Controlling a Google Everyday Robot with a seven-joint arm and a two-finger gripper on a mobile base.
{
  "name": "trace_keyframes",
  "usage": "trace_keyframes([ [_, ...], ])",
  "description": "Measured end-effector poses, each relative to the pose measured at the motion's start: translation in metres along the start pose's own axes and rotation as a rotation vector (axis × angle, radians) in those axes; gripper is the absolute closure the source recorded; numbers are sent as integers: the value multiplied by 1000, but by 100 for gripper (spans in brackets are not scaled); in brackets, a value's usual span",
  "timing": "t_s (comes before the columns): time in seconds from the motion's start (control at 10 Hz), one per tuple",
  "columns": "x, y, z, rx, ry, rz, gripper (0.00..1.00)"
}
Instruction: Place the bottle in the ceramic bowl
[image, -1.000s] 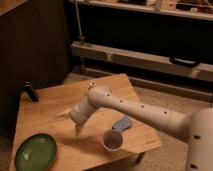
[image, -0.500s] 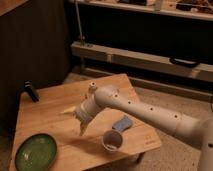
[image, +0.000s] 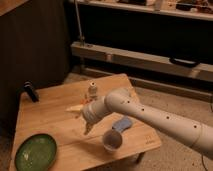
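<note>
The bottle (image: 92, 90), small and pale with a narrow neck, stands upright near the back middle of the wooden table (image: 55, 120). The ceramic bowl (image: 36, 152), wide, shallow and green, sits at the table's front left corner with nothing in it. My gripper (image: 82, 118) hangs over the middle of the table, just in front of the bottle and a little to its left. It is not touching the bottle. Its pale fingers (image: 75, 107) are spread open and hold nothing. The white arm reaches in from the right.
A white cup (image: 112, 140) stands near the front edge, under the arm. A flat blue object (image: 122, 123) lies beside it. A dark object (image: 31, 92) stands at the back left corner. Shelving and a metal rail run behind the table.
The gripper and wrist have shifted right and slightly nearer the front, so the bottle now shows behind them. The fingers stay spread. Bowl and cup have not moved.
</note>
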Motion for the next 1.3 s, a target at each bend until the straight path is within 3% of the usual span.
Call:
trace_keyframes([
  [0.3, 52, -27, -50, 19, 68, 14, 20],
  [0.5, 89, -52, -98, 26, 121, 53, 20],
  [0.8, 125, -110, -170, 0, 168, 106, 20],
  [1.1, 135, -139, -192, -30, 160, 158, 20],
  [1.3, 140, -142, -187, -51, 144, 182, 20],
])
